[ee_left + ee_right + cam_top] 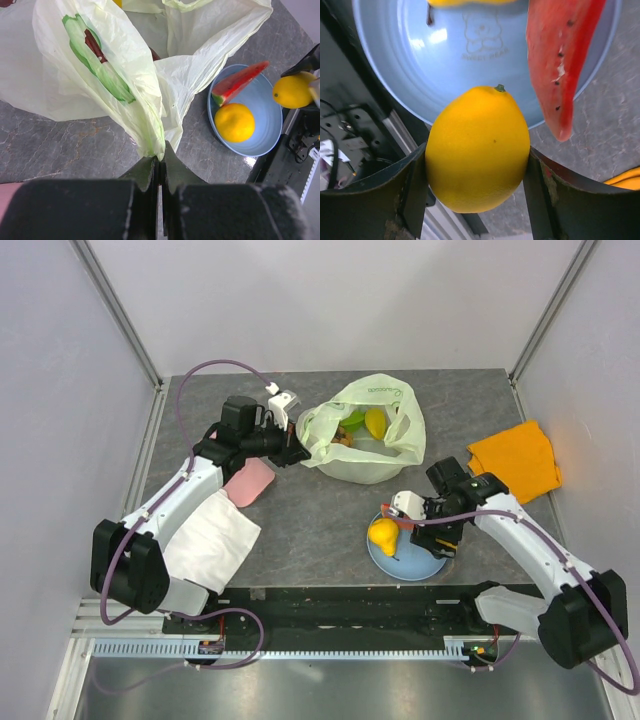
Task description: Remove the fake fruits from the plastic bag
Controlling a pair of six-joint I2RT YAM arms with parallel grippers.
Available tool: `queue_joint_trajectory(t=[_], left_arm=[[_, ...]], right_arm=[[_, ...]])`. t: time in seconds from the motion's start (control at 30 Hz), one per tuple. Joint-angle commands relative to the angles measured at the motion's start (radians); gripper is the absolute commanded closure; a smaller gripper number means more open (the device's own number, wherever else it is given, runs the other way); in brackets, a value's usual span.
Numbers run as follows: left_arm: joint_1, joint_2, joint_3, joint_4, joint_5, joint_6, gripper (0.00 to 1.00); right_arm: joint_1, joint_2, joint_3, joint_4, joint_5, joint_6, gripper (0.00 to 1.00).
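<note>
White cloth: folded, at your far left on the tabletop, partly under the left arm.
Pink cloth: just past the white cloth, touching its far corner.
Left fingers: pressed together with only a sliver between the tips. They pinch a fold of the bag's edge, and your left wrist view shows the film rising straight out of them.
Plastic bag: pale yellow-green, at the far middle of the tabletop, mouth gaping upward. Its left edge is caught in your left fingers and green print shows on its side.
Fruits in the bag: a green one and a yellow one lie side by side at the far side, with a brownish piece just left of them. No fingers touch any of them.
Plate: light blue, near the front edge, right of the bag and close to it.
Watermelon slice: red with a green rind, leaning on the plate's rim on the bag side.
Pear-shaped yellow fruit: lying in the plate beside the slice.
Lemon: yellow, lodged between your right fingers with one finger against each flank, over the plate's edge. You cannot tell whether it touches the plate.
Right fingers: clamped on the lemon, spread to its width.
Orange cloth: crumpled at your far right, well apart from the plate.
</note>
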Motion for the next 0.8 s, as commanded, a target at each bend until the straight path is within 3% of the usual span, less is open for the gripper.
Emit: queue_joint_trajectory(t=[0.0,0.17,0.27,0.47,0.53,0.63,0.77], left_arm=[[0.009,-0.031,0.013,0.009,-0.010,0.033,0.98],[0.013,-0.028,0.007,0.007,-0.012,0.035,0.98],[0.015,-0.028,0.006,0.007,-0.010,0.033,0.98],[0.015,-0.023,0.004,0.010,-0.004,0.033,0.98],[0.015,-0.020,0.003,0.015,-0.001,0.035,0.98],[0.015,-0.019,-0.002,0.016,0.010,0.028,0.98],[0.014,-0.022,-0.008,0.020,0.026,0.022,0.98]], right_arm=[[-0.004,0.054,-0.063,0.068,0.140,-0.046,0.55],[-0.003,0.107,-0.076,0.148,0.152,-0.017,0.52],[-0.004,0.156,-0.074,0.177,0.166,0.022,0.45],[-0.003,0.166,-0.060,0.181,0.172,0.042,0.20],[-0.004,0.163,-0.056,0.155,0.197,0.042,0.02],[-0.006,0.120,-0.022,0.059,0.221,0.039,0.02],[-0.015,0.037,0.216,-0.165,0.224,-0.016,0.02]])
